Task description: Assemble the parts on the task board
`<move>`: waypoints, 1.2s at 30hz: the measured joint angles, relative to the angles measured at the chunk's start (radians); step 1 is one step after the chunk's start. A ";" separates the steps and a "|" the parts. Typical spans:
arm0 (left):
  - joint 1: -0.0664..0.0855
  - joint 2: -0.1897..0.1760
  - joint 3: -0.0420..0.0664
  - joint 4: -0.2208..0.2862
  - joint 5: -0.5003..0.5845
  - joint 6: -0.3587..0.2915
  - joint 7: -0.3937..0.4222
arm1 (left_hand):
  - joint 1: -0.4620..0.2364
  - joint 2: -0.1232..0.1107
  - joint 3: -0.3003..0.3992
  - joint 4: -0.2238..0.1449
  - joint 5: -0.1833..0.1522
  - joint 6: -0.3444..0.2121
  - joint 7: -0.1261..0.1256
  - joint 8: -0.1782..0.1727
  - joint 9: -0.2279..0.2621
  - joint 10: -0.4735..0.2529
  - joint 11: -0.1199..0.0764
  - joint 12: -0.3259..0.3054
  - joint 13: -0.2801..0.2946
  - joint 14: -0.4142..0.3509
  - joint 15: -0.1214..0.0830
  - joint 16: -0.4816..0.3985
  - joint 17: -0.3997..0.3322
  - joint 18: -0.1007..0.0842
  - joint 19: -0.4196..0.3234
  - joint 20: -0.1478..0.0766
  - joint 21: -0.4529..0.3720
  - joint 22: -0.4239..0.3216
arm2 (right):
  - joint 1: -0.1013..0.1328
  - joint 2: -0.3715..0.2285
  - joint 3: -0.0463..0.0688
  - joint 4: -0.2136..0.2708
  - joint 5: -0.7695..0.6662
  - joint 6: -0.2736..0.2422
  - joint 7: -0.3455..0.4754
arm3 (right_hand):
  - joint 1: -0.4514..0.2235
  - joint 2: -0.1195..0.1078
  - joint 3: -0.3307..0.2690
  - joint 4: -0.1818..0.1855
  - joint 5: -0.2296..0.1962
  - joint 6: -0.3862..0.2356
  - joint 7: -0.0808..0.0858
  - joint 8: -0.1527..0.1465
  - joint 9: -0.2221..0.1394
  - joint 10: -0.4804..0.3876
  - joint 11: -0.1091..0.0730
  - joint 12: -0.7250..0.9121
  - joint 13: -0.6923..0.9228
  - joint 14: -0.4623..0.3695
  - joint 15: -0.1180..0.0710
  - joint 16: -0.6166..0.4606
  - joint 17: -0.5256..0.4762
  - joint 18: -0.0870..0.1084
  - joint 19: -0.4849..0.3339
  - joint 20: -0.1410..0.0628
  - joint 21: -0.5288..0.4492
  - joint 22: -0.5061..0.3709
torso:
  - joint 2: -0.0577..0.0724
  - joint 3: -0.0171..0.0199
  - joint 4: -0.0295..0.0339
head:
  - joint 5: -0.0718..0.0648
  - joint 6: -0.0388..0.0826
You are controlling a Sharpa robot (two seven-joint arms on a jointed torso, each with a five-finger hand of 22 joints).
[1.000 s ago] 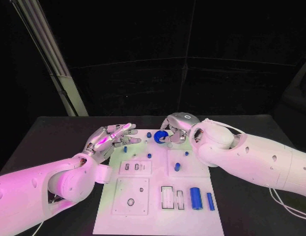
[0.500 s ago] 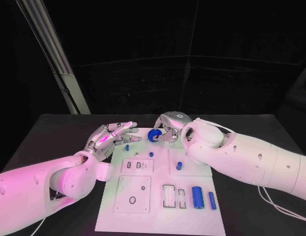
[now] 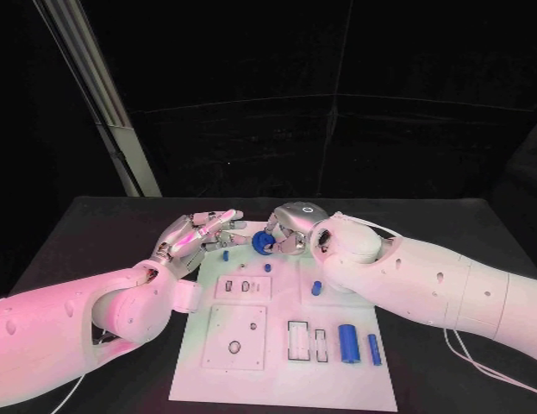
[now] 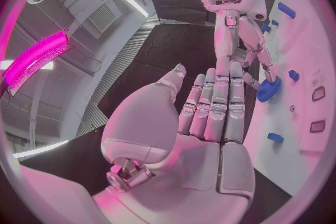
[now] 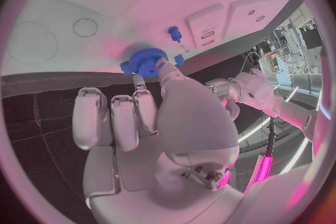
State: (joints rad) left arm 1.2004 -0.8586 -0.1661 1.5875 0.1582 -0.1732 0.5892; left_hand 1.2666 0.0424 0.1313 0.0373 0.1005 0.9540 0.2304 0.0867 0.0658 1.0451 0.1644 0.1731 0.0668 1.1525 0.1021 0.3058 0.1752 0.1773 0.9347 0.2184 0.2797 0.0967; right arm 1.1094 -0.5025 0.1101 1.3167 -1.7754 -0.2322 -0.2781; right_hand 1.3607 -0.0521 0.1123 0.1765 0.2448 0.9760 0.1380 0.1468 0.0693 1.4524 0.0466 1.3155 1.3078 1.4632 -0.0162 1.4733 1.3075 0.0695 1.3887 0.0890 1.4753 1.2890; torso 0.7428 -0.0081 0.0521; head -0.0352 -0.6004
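At the board's top edge: right hand [image 3: 288, 229] pinches the blue gear [image 3: 263, 242] just above the task board [image 3: 281, 379].
Left hand [image 3: 197, 235]: fingers straight and together, holding nothing, beside the gear.
Done: some small blue pegs [image 3: 268, 267] stand on the board.
Left: gear unseated; blue cylinders [image 3: 346, 343] lie lower right.
Surface: black counter [image 3: 107, 224].
Room: dark, slanted pale pole [image 3: 101, 99] upper left.

Matt white task board [image 3: 281, 362], glossy white plastic arms, metallic silver right hand [image 3: 288, 226], ridged blue plastic gear [image 3: 263, 241].

A lab: black table [image 3: 107, 226], dark curtained backdrop, white task board [image 3: 281, 379].
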 measured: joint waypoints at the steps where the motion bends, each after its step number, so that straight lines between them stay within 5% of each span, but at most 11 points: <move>1: 0.000 0.000 0.000 -0.001 0.000 0.000 0.000 | 0.000 0.000 0.000 0.000 0.000 0.000 0.000 0.000 0.000 0.000 0.000 0.000 0.000 0.000 0.000 0.000 0.000 0.000 0.000 0.000 0.000 0.000 | 0.001 0.003 -0.001 -0.004 0.000 0.000 0.001 | 0.000 0.000 0.000 0.000 0.000 0.000 0.000 0.000 0.001 0.000 0.000 0.000 0.000 0.000 0.000 0.000 0.000 0.000 0.000 0.000 0.000 0.001 | 0.000 0.0001 -0.0001 | 0.000 0.000; 17: 0.000 0.002 0.000 -0.005 0.000 0.000 0.000 | 0.000 0.000 0.000 0.000 0.000 0.000 0.000 0.000 0.000 0.000 0.000 0.000 0.000 0.000 0.000 0.000 0.000 0.000 0.000 0.000 0.000 -0.001 | 0.002 0.024 -0.008 -0.032 -0.003 0.000 0.010 | -0.003 -0.003 0.008 -0.001 -0.016 -0.032 0.012 -0.023 -0.003 -0.009 0.009 -0.026 -0.003 0.000 0.000 0.000 0.000 0.000 0.004 0.004 0.000 0.001 | -0.001 0.0011 -0.0021 | 0.003 -0.002; 22: 0.000 0.002 0.000 -0.006 0.000 0.000 0.000 | 0.000 0.000 0.000 0.000 0.000 0.000 0.000 0.000 0.000 0.000 0.000 0.000 0.000 0.000 0.000 0.000 0.000 0.000 0.000 0.000 0.000 -0.001 | -0.002 0.025 -0.012 -0.031 -0.003 -0.006 0.011 | -0.044 -0.016 -0.005 0.031 -0.068 -0.059 0.016 -0.035 -0.004 -0.014 0.014 -0.038 -0.015 0.000 0.000 0.000 0.000 0.000 0.004 0.004 0.000 0.001 | -0.001 0.0011 -0.0020 | 0.001 -0.003; 36: 0.000 0.002 0.000 -0.009 0.000 0.000 -0.001 | 0.000 0.000 0.000 0.000 0.000 0.000 0.000 0.000 0.000 0.000 0.000 0.000 0.000 0.000 0.000 0.000 0.000 0.000 0.000 0.000 0.000 -0.001 | -0.002 0.019 -0.011 -0.014 0.009 -0.050 0.028 | -0.069 -0.019 -0.021 0.054 -0.068 -0.064 0.019 -0.035 -0.002 -0.014 0.014 -0.038 -0.011 0.004 0.004 0.000 0.000 0.000 0.007 0.008 0.000 0.001 | -0.001 0.0009 -0.0015 | 0.002 -0.005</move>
State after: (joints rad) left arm 1.2004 -0.8567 -0.1661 1.5788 0.1583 -0.1731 0.5878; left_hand 1.2666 0.0424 0.1313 0.0373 0.1005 0.9540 0.2304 0.0867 0.0658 1.0451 0.1644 0.1731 0.0668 1.1525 0.1021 0.3058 0.1749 0.1774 0.9346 0.2184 0.2797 0.0961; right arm 1.1075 -0.4832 0.0990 1.3024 -1.7667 -0.2824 -0.2501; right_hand 1.2921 -0.0707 0.0916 0.2307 0.1768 0.9122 0.1566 0.1123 0.0671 1.4380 0.0609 1.2777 1.2972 1.4669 -0.0125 1.4732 1.3073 0.0696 1.3961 0.0965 1.4753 1.2896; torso 0.7419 -0.0073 0.0505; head -0.0327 -0.6057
